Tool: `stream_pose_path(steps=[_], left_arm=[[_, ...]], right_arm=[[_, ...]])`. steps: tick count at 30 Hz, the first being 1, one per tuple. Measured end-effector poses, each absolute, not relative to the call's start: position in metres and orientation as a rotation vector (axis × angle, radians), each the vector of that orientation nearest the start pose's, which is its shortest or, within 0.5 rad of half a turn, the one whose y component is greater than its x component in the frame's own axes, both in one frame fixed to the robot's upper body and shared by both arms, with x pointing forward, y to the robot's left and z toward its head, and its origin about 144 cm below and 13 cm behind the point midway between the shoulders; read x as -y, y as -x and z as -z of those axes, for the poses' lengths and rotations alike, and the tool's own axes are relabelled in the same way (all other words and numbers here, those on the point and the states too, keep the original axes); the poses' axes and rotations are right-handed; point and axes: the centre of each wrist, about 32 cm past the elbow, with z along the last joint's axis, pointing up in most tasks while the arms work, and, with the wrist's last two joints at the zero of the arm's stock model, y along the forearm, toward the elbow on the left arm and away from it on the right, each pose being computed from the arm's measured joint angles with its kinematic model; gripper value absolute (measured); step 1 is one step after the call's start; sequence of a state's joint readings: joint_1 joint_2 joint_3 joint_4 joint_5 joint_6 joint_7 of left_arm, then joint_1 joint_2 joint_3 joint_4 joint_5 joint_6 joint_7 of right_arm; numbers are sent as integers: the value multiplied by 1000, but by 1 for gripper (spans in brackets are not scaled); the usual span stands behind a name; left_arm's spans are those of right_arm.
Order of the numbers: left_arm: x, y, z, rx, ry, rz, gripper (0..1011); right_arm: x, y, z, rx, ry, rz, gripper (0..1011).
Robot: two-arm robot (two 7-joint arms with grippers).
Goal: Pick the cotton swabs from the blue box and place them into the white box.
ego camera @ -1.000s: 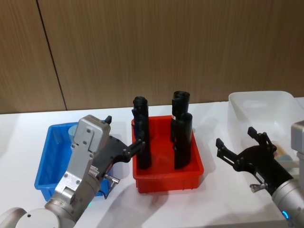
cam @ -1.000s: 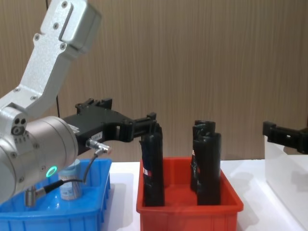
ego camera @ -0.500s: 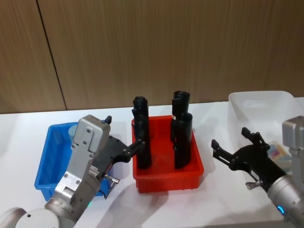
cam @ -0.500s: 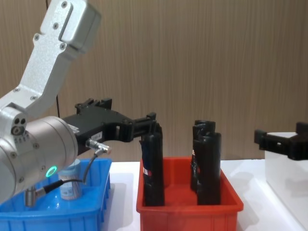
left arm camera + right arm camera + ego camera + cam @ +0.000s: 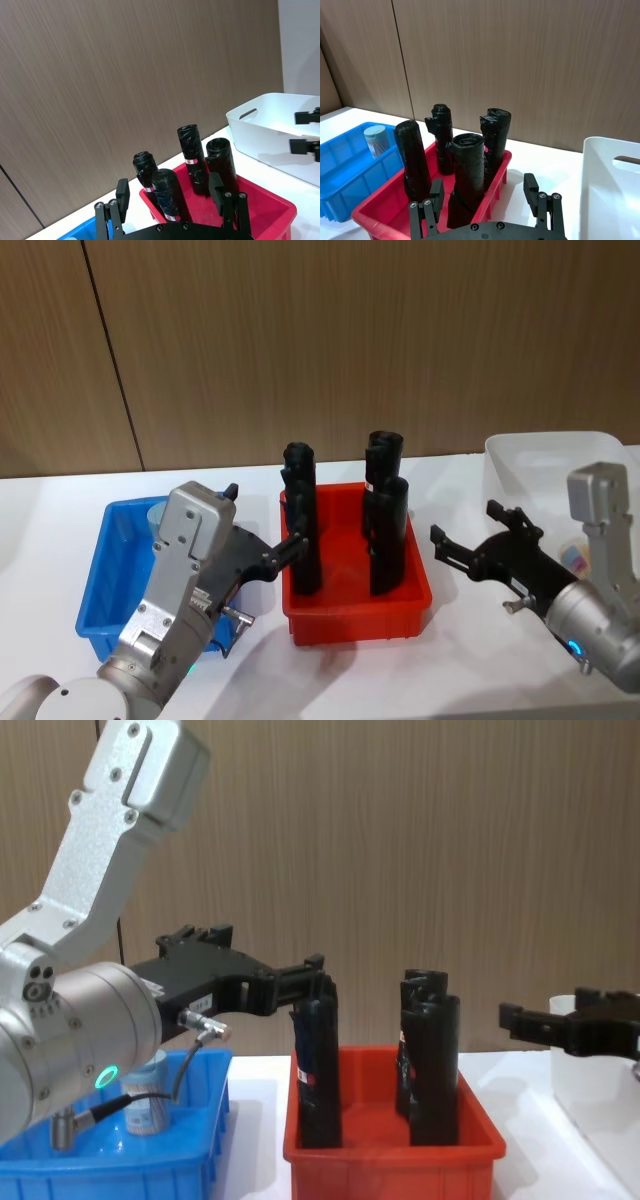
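Right tool (image 5: 470, 530) spread wide, empty, at 9 o'clock of white box (image 5: 545, 452). One cotton swabs jar (image 5: 376, 140) in blue box (image 5: 112, 575), 9 o'clock on desk (image 5: 350, 680), not yet moved. Left tool (image 5: 262, 520) wide, empty, beside it.

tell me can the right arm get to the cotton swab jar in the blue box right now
Probably not directly. The right tool hangs open beside the red bin, whose black rolls stand between it and the cotton swab jar in the blue box; the left tool hovers by that box.
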State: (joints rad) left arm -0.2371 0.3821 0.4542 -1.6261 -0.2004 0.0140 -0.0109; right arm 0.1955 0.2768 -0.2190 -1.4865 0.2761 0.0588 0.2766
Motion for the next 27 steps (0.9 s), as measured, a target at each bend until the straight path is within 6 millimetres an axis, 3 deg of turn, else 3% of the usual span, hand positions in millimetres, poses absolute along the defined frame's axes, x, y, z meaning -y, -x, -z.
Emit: stream_pose_path(steps=[27], left_arm=[[-198,-492,-1204,268,-61,-1124,1000]], right_arm=[[253,-588,-1162,-64,6,951,1001]])
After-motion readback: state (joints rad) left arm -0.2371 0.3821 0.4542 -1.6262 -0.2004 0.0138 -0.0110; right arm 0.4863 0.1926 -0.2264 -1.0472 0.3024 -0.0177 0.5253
